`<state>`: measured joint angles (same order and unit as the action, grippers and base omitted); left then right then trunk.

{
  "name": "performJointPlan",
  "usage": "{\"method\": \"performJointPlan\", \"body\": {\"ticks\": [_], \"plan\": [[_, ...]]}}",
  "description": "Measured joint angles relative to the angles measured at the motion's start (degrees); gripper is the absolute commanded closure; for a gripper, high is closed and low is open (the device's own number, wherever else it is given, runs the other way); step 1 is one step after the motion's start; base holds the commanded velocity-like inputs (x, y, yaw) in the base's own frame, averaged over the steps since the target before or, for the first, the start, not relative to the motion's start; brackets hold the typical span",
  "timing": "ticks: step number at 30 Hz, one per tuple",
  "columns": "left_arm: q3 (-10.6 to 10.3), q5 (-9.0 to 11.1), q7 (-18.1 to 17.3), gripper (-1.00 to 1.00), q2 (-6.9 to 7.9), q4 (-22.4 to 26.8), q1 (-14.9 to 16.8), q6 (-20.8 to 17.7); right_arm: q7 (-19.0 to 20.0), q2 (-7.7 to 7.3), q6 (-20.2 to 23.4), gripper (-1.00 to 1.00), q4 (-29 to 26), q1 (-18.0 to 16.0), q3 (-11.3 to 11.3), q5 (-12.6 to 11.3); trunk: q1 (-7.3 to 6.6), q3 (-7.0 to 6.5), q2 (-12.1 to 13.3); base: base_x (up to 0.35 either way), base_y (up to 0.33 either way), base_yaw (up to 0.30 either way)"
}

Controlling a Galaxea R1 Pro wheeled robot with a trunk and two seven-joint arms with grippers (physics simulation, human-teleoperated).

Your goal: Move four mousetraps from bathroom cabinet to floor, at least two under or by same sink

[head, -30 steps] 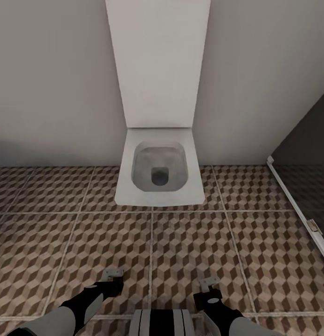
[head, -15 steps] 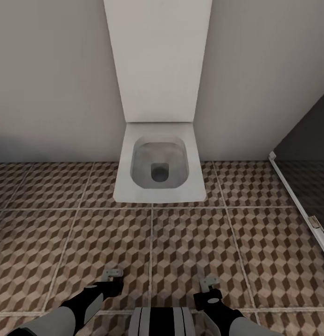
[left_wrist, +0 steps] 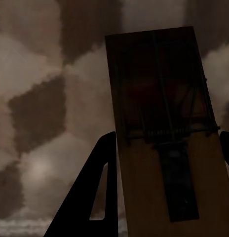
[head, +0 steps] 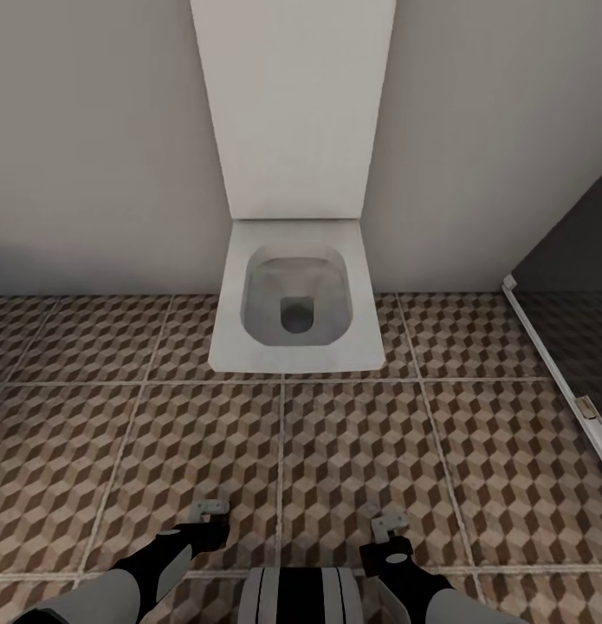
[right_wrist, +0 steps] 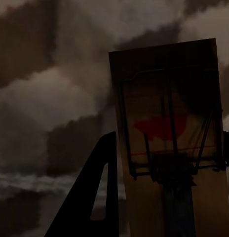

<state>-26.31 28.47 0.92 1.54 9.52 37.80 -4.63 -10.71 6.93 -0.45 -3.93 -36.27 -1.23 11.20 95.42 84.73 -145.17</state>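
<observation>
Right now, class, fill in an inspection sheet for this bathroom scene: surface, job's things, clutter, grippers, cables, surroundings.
Surface: floor of cube-pattern tiles with pale grout lines.
Job's things: one mousetrap between the left gripper's fingers; a second mousetrap, red mark showing, between the right gripper's fingers. Both are held above the tiles.
Clutter: nothing seen.
Grippers: left gripper shut on its trap; right gripper shut on its trap; both low in the head view, over the floor.
Cables: nothing seen.
Surroundings: white toilet against a plain wall straight ahead, lid raised; dark glass shower wall at the right.
</observation>
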Motion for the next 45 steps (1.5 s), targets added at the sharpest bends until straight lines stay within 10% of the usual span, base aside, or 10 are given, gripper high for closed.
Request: {"method": "performJointPlan", "body": {"ticks": [34, 45], "plan": [[0.22, -0.04, 0.34, 1.00, 0.00, 0.74, 0.02, 0.15, 0.09, 0.00, 0.00, 1.00, 0.00, 0.00, 0.00, 0.01, 0.13, 1.33, -0.09, 0.000, 0.000, 0.000], [-1.04, -5.01, 0.99, 1.00, -0.06, -1.69, -0.02, 6.61, 0.01, 0.00, -0.26, 1.00, -0.55, 0.00, -0.08, 0.10, 0.14, 1.33, -0.09, 0.000, 0.000, 0.000]]}}
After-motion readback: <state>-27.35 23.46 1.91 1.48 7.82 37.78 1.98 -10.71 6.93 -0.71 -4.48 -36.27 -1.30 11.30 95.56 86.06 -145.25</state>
